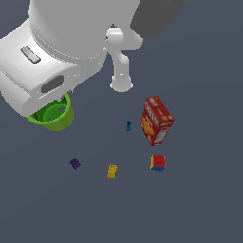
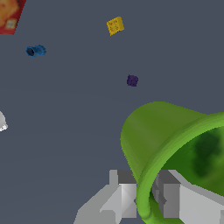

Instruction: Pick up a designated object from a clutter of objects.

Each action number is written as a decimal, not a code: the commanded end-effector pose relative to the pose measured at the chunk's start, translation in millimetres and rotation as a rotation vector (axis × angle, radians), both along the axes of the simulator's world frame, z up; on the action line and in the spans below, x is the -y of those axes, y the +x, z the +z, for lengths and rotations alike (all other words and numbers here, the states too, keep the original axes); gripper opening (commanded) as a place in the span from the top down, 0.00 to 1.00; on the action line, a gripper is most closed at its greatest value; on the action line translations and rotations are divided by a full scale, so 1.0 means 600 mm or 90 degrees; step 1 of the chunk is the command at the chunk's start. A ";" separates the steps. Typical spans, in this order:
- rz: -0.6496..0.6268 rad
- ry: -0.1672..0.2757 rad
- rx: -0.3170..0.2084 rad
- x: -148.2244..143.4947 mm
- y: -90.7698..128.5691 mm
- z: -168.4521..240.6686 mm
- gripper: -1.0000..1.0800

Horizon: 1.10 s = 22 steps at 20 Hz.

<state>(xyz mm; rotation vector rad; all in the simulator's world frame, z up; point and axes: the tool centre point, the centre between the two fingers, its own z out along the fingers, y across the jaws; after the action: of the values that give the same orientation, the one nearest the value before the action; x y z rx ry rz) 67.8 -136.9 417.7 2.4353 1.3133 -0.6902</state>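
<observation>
The white Franka Panda arm [image 1: 71, 28] fills the upper part of the exterior view, toward that view's left, with its large rounded links close to the camera. A dark grey joint section [image 1: 154, 14] is visible at the top edge. The white base column [image 1: 121, 71] stands farther back, near the centre of the view. The white wrist housing [image 1: 40, 78] angles downward toward the exterior view's left. In the wrist view, the grey gripper [image 2: 144, 197] has its two fingers [image 2: 122, 197] set on either side of the thick rim of the bright green round cup [image 2: 175, 140], one outside the wall and one inside. The jaws are closed against that rim.
</observation>
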 end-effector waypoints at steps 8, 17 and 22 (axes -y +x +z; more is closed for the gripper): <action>0.001 -0.001 0.002 0.017 0.037 0.054 1.00; 0.001 -0.002 0.002 0.027 0.060 0.084 1.00; 0.001 -0.002 0.002 0.030 0.066 0.092 1.00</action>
<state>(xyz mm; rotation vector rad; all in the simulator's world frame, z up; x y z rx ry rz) 106.3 -154.5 470.1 2.4322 1.3129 -0.6907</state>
